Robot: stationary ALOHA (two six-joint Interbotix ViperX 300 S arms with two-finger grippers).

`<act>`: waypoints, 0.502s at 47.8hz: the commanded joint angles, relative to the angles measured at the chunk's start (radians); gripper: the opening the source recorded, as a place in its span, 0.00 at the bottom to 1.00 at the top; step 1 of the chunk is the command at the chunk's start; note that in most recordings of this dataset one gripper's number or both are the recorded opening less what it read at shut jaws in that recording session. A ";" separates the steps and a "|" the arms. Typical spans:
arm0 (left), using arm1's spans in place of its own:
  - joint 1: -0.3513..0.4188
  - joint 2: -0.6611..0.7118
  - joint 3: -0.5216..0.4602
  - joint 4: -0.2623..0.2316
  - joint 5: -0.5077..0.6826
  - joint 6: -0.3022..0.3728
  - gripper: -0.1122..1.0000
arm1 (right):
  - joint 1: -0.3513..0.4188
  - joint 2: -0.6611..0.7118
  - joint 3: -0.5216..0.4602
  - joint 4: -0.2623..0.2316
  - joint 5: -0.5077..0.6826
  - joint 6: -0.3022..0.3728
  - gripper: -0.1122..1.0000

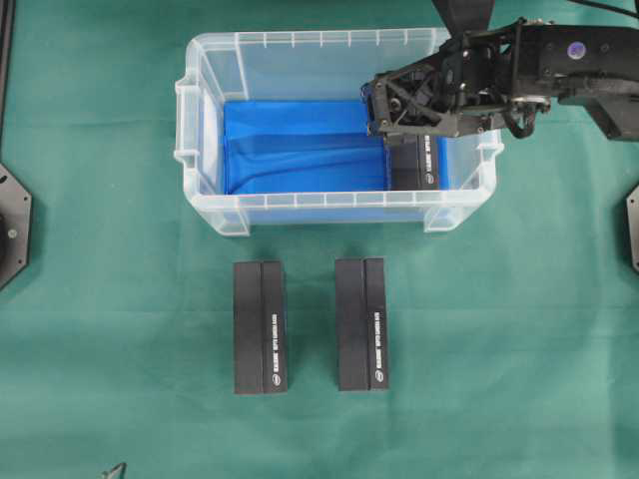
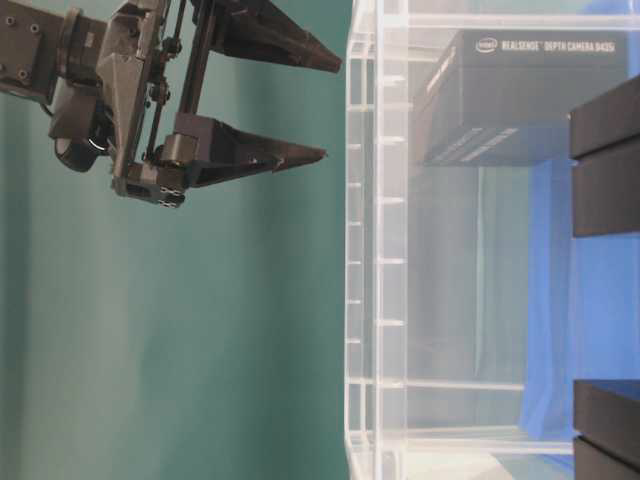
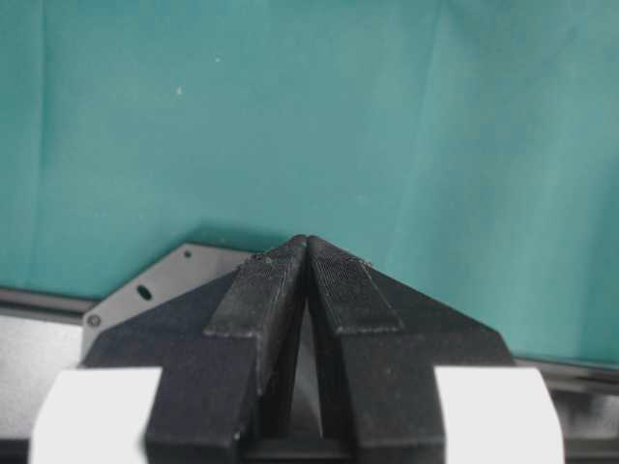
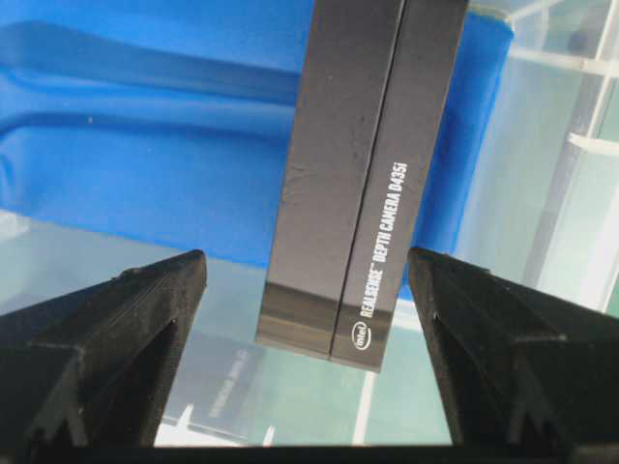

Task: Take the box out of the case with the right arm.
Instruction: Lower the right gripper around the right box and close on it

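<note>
Large clear plastic rectangular case [image 1: 210, 195]: glossy, see-through walls, ribbed rim. Blue sheet [image 1: 300, 145] on its floor: smooth, creased, slight sheen. Black rectangular box [image 4: 358, 164] inside: matt card-like faces, white print, a few scuffs. Green table cover [image 1: 120, 329]: matt cloth. Right arm's black pointed gripper [image 4: 308, 290]: matt plastic, finely ridged, rough-looking fingers [image 4: 116, 329].
</note>
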 commanded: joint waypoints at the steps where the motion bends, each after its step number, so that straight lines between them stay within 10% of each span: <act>1: 0.005 0.005 -0.011 0.003 -0.006 -0.002 0.10 | 0.002 -0.011 -0.018 0.000 -0.002 0.002 0.88; 24: 0.005 0.005 -0.009 0.002 -0.008 -0.002 0.10 | -0.008 0.000 -0.014 -0.011 -0.002 0.003 0.88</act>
